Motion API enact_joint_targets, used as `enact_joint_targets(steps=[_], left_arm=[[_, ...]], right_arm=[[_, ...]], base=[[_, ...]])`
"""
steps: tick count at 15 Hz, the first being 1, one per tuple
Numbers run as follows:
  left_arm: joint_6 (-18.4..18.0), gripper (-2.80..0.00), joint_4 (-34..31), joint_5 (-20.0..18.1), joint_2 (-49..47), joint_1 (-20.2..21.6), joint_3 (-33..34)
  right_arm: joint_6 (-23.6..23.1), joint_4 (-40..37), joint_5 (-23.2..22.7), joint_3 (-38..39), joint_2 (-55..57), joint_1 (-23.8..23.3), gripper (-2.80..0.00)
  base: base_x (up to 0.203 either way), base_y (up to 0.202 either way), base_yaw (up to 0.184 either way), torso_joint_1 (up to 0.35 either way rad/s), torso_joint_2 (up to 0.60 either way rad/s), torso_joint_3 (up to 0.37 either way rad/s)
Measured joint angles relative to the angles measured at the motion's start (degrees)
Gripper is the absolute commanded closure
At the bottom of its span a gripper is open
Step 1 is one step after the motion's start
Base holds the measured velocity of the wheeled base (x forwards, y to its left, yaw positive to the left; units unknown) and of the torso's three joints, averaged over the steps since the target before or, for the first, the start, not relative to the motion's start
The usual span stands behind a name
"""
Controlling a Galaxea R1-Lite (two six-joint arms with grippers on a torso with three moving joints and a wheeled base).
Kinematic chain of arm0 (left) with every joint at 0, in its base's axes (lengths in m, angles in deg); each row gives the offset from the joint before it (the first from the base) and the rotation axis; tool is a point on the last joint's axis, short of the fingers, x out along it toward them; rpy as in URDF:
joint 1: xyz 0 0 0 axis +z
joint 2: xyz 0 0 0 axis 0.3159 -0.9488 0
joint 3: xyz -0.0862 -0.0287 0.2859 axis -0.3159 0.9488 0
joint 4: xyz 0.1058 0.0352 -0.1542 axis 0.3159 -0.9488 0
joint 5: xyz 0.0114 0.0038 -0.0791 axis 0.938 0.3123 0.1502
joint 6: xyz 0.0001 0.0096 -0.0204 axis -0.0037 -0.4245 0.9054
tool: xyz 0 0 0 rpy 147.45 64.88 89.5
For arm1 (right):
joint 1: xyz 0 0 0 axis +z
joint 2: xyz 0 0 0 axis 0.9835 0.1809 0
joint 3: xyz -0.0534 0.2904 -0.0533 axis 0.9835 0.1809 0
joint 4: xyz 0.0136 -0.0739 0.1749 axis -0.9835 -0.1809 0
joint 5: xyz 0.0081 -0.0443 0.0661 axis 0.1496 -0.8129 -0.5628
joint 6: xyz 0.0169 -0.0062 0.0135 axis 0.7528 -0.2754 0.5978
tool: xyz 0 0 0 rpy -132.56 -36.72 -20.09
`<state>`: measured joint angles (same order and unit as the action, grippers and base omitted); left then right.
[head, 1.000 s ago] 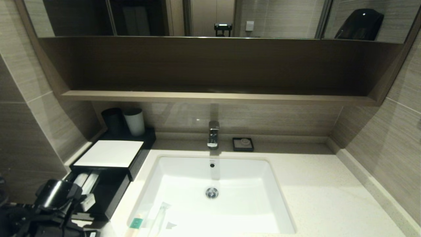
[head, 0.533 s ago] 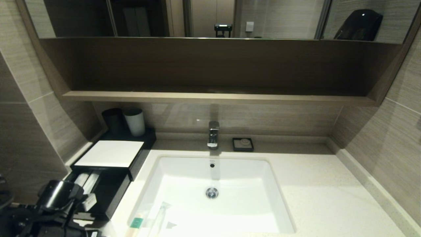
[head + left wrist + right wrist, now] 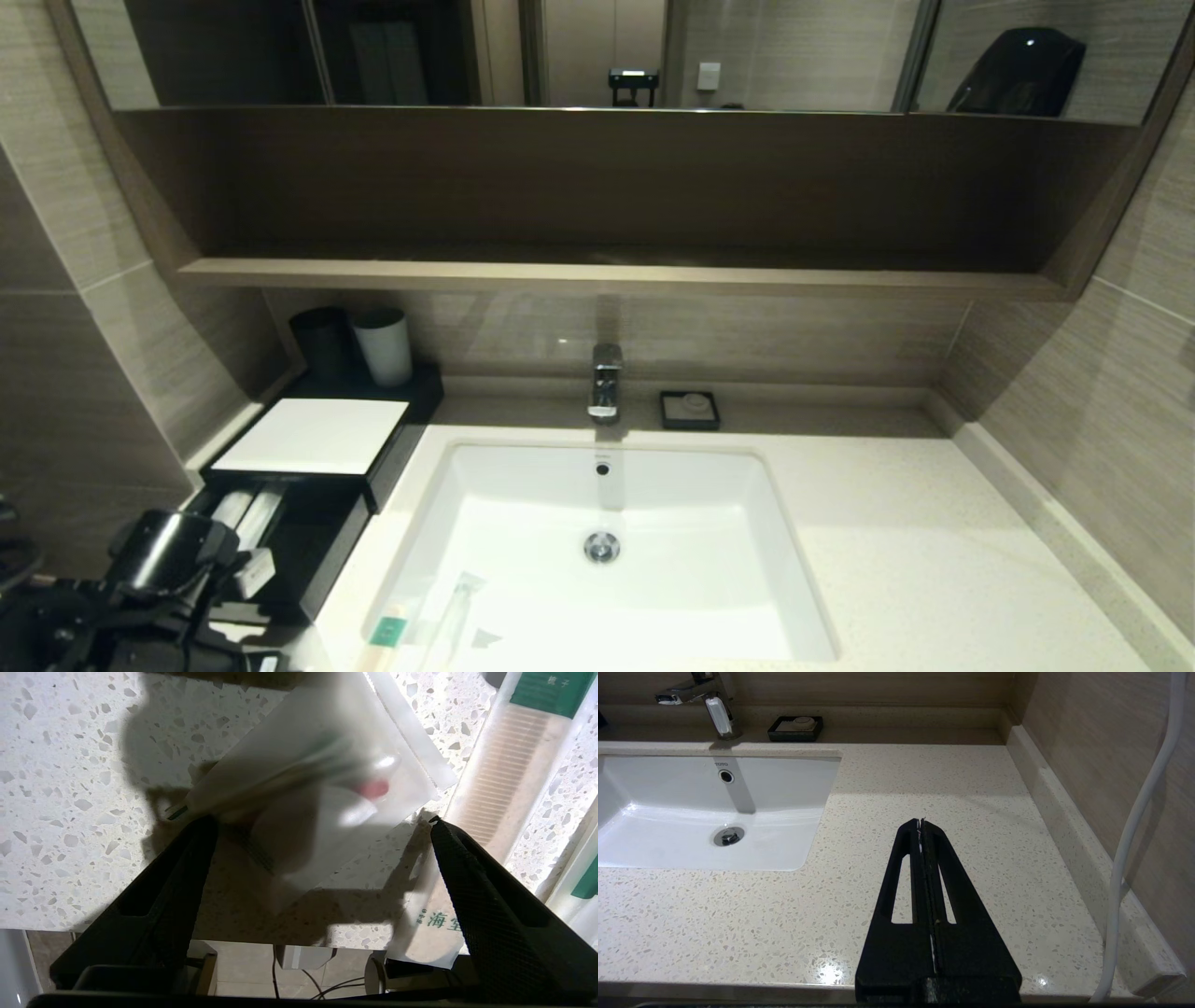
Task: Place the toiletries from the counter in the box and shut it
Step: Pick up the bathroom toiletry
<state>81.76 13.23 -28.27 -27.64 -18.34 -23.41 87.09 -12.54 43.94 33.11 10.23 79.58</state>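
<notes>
1. Change was slight: over the last second the left arm barely shifted at the near-left corner of the sink (image 3: 523,467), and the packets by the sink's front-left rim lay where they had been.

2. The left gripper (image 3: 320,821) stood spread wide with nothing in it. A blurred clear packet (image 3: 317,765) sat just beyond and between its tips on the counter (image 3: 70,788); neither finger pinched it.

3. To me that meant a pickup was about to start, not finish. At least 3 toiletries were out on the counter: that packet, a comb packet (image 3: 514,779) just beside it, and a long toothbrush packet (image 3: 453,607) at the sink's front rim.

4. The box (image 3: 308,436) stood left of the sink, its drawer (image 3: 308,551) pulled out toward me with pale packets (image 3: 245,513) already inside. Closing it seemed a good way off.

5. The right gripper (image 3: 920,821) was parked with its fingers pressed together, over the bare counter right of the sink.

6. Writing: "TOTO" (image 3: 721,764) was printed on the sink's back wall above the overflow hole. The comb packet's teal label (image 3: 551,690) carried small white Chinese characters, too cut off for me to be sure of. A wrapper near the counter's front edge bore green Chinese print (image 3: 439,919) beginning with what looked like 海.
</notes>
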Motion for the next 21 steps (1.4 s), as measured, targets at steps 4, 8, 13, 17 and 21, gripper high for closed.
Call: enact_joint_targets(steps=[4,8,13,17,21], left_arm=[[-0.17,0.00,0.02,4.34,-0.20,0.02,0.07],[-0.18,0.00,0.06,4.43,-0.03,0.04,0.67],[-0.34,0.00,-0.39,4.29,2.10,-0.02,1.29],[-0.15,0.00,-0.38,4.32,4.86,-0.02,2.18],[-0.01,0.00,-0.91,4.48,11.02,0.03,2.64]], right_arm=[[0.04,0.00,0.00,0.00,0.00,0.00,0.00],[-0.01,0.02,0.00,0.00,0.00,0.00,0.00],[0.02,0.00,0.00,0.00,0.00,0.00,0.00],[0.00,0.02,0.00,0.00,0.00,0.00,0.00],[0.01,0.00,0.00,0.00,0.00,0.00,0.00]], base=[[0.000,0.000,0.000,0.000,0.00,0.000],[0.000,0.000,0.000,0.000,0.00,0.000],[0.000,0.000,0.000,0.000,0.00,0.000],[0.000,0.000,0.000,0.000,0.00,0.000],[0.000,0.000,0.000,0.000,0.00,0.000]])
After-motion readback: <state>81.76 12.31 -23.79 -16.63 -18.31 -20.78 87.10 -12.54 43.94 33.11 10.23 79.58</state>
